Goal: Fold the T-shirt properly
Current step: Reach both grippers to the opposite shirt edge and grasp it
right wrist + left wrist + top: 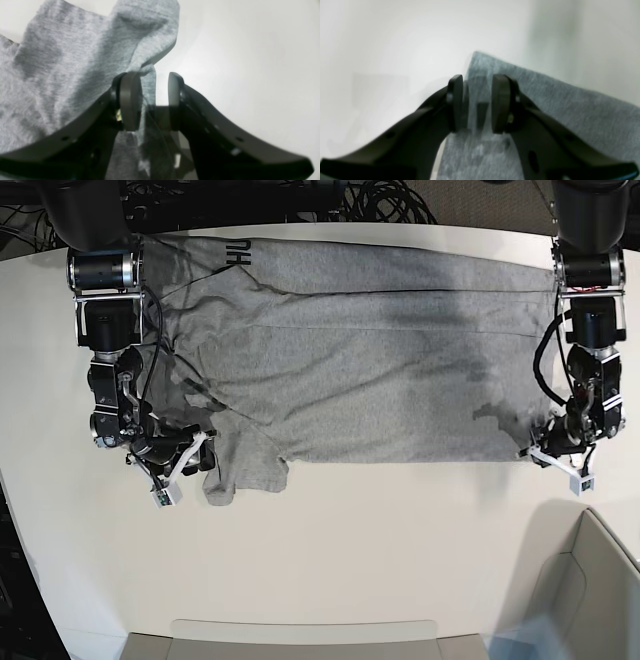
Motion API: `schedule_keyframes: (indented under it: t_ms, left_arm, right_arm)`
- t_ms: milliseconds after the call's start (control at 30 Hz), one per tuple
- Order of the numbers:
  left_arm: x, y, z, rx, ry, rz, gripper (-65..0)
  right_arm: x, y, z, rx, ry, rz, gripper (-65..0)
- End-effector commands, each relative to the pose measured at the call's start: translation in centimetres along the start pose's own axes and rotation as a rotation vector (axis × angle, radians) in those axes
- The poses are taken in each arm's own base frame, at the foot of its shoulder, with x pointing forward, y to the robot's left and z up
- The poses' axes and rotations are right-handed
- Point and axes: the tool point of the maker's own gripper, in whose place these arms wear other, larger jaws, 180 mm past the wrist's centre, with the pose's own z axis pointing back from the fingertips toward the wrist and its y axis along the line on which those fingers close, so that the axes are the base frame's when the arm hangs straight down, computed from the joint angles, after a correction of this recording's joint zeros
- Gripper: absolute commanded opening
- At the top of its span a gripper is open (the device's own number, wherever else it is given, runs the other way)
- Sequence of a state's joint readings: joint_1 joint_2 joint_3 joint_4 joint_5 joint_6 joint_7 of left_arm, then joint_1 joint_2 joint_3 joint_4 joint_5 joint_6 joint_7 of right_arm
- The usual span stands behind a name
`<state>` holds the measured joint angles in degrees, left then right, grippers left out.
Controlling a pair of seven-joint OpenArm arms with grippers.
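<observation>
You have the T-shirt [380,380] spread wide across the far half of the white table [320,560], grey side up, with a strip folded over along the far edge where a bit of black lettering [238,251] shows. Its near edge runs fairly straight, except at the base view's left, where a sleeve [240,465] hangs down in a crumpled flap.

Your left gripper [477,106] sits at the shirt's near corner on the base view's right. Its 2 jaws stand apart with grey cloth showing in the gap (the wrist picture is blurred, so you cannot tell whether a pad touches the fabric). No cloth is pinched.

Your right gripper [155,101] is low at the sleeve. Its jaws are parted too; a fold of cloth lies against the inner face of one pad [130,100], while bare table shows beside the other. Whether that fold is truly held, you cannot tell from these views.
</observation>
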<state>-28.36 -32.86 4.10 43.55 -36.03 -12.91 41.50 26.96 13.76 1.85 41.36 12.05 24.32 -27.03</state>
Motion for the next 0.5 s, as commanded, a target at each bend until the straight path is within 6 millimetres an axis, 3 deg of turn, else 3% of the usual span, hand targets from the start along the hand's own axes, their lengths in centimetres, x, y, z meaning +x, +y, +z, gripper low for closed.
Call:
schedule_keyframes:
  t_ms: [0,233,467]
  left_arm:
    - [2.6,0.5,0.7,0.009,-0.061,-0.003,-44.4]
    - [1.5,1.2,0.1,0.021,-0.052,0.012,-44.3]
    - [-0.9,-1.4,-1.2,0.005,0.014,-0.126,-44.2]
  right_arm:
    - [-1.7,-0.7,0.2,-0.022,0.092,0.028,-44.7]
    - [-1.6,-0.5,0.1,-0.017,0.089,0.027,-44.7]
    - [-1.0,0.3,-0.2,-0.003,0.077,0.028,-44.7]
